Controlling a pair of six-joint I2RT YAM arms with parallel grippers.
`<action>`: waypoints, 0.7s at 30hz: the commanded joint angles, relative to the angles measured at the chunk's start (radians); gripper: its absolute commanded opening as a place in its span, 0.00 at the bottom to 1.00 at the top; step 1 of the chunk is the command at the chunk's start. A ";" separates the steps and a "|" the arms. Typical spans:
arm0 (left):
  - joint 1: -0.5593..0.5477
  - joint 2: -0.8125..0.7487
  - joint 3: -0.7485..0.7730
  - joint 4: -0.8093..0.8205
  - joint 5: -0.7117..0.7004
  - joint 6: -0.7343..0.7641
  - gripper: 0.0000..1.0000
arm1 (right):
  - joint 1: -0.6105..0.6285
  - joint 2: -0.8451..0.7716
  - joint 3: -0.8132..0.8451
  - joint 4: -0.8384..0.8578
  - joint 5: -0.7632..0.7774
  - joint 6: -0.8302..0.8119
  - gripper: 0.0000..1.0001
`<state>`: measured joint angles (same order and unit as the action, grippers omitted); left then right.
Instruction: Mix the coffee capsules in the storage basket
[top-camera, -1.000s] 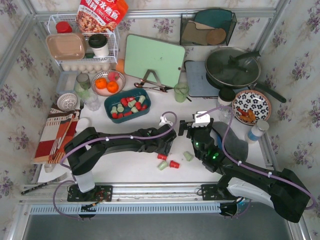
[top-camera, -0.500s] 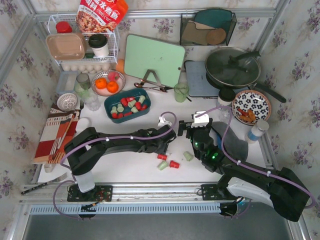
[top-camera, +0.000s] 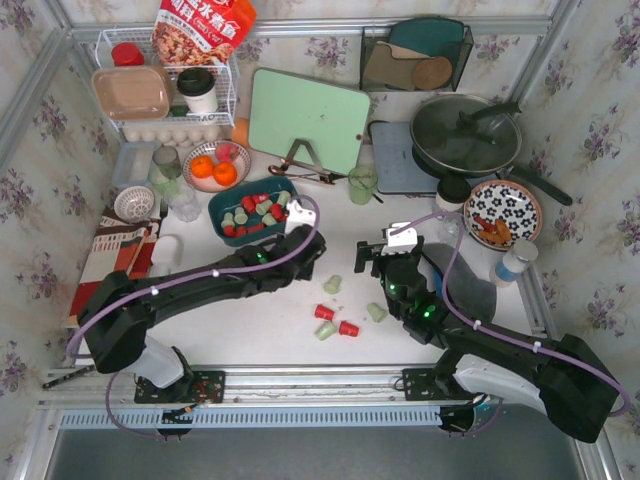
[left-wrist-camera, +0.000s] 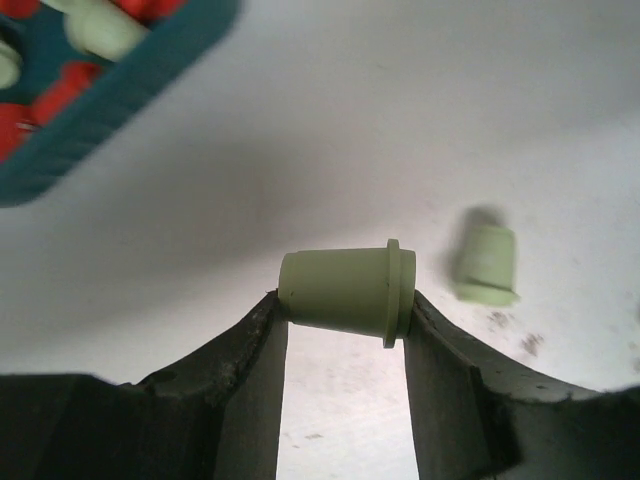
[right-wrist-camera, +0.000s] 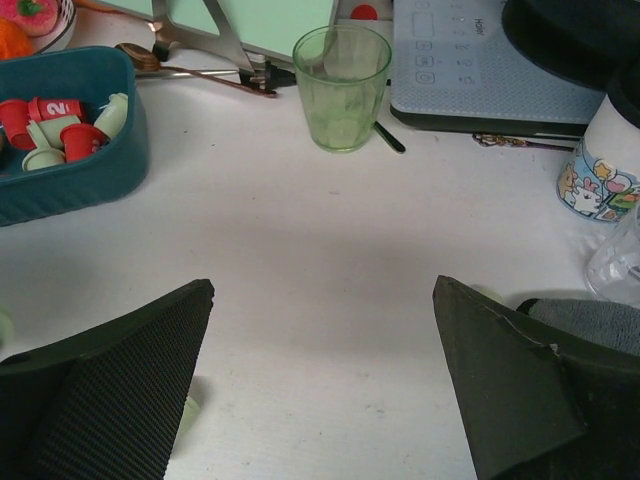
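Left wrist view shows the left gripper (left-wrist-camera: 343, 306) half closed on one pale green capsule (left-wrist-camera: 340, 290). It is pinched end to end, its long axis straight across the gap and its rim against the right finger. The storage basket (left-wrist-camera: 120, 95) sits ahead of these jaws and off to their left, near but not under them, so the carry, I judge, must go forward-left before release. A second green capsule (left-wrist-camera: 487, 265) lies on the table (left-wrist-camera: 400, 120) beyond the right finger. The right gripper (right-wrist-camera: 322, 288) stands wide open and empty, with the basket well off to its left — the left arm is plainly nearer. Legible writing: a white "2" on a red capsule (right-wrist-camera: 55, 108) in the basket; the print on the grey control panel (right-wrist-camera: 480, 60) is too small to read.
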<state>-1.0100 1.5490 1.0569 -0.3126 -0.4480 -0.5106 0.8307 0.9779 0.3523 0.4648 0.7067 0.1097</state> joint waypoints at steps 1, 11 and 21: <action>0.076 -0.051 -0.007 0.000 -0.055 0.075 0.29 | 0.001 0.010 0.007 0.036 -0.007 0.010 1.00; 0.372 -0.127 -0.020 0.077 0.072 0.155 0.30 | 0.001 0.060 0.023 0.033 -0.030 0.008 1.00; 0.532 -0.006 0.038 0.100 0.173 0.166 0.30 | 0.001 0.076 0.031 0.026 -0.038 0.007 1.00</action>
<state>-0.4946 1.5127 1.0714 -0.2504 -0.3309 -0.3595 0.8307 1.0527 0.3759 0.4652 0.6704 0.1177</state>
